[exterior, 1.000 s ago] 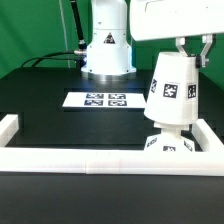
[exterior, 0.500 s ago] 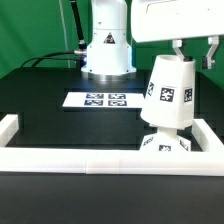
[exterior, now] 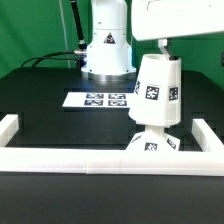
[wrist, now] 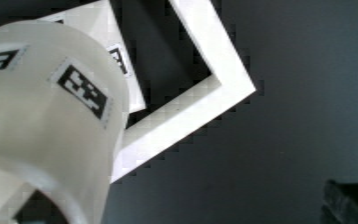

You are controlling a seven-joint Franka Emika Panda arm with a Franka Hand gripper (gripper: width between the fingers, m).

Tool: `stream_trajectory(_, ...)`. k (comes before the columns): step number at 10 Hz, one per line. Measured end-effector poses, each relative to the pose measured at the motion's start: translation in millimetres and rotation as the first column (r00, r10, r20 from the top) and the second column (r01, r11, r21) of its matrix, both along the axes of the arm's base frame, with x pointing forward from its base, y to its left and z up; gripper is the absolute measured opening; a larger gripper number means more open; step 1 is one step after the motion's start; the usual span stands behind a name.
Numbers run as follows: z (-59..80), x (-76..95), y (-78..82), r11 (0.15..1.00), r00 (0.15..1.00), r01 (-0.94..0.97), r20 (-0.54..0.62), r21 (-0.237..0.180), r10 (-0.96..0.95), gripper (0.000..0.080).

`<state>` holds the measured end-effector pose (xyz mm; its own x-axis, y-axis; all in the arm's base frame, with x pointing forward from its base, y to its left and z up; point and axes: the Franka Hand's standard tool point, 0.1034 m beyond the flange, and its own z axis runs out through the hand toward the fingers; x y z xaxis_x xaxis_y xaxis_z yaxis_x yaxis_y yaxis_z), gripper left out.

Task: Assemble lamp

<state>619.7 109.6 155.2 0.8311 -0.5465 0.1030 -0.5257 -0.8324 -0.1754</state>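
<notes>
The white cone-shaped shade (exterior: 158, 90) with square tags stands slightly tilted on the small square base block (exterior: 152, 146), near the front rail at the exterior view's right. The shade fills one side of the wrist view (wrist: 60, 110). My gripper (exterior: 186, 44) is just above the shade's top, toward the exterior view's right. It is open and holds nothing. In the wrist view the gripper (wrist: 185, 212) has one dark finger (wrist: 16, 207) inside the shade's open top and the other (wrist: 354, 195) far off. The bulb is hidden.
White border rails run along the front (exterior: 100, 160), left (exterior: 8, 128) and right (exterior: 205, 135); a rail corner shows in the wrist view (wrist: 211, 85). The marker board (exterior: 98, 99) lies mid-table before the robot's white pedestal (exterior: 107, 45).
The shade and base block have shifted toward the exterior view's left and the shade now leans a little. The gripper opened wider but stayed in place.
</notes>
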Motion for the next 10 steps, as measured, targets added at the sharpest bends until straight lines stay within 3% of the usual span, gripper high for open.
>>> stream_trajectory(2,3.2,0.2,-3.8,1.0,1.0,-0.013,-0.004,-0.002,0.013,0.0692)
stream_trajectory(5,36.1,-11.2,-6.0,0.999,0.999,0.006,-0.037,0.034,-0.004,0.0699)
stream_trajectory(7,50.5,-17.7,-7.4,0.999,0.999,0.013,-0.034,0.049,-0.011,0.0699)
stream_trajectory(10,49.1,-20.2,-8.4,0.999,0.999,0.014,-0.038,0.049,-0.012,0.0699)
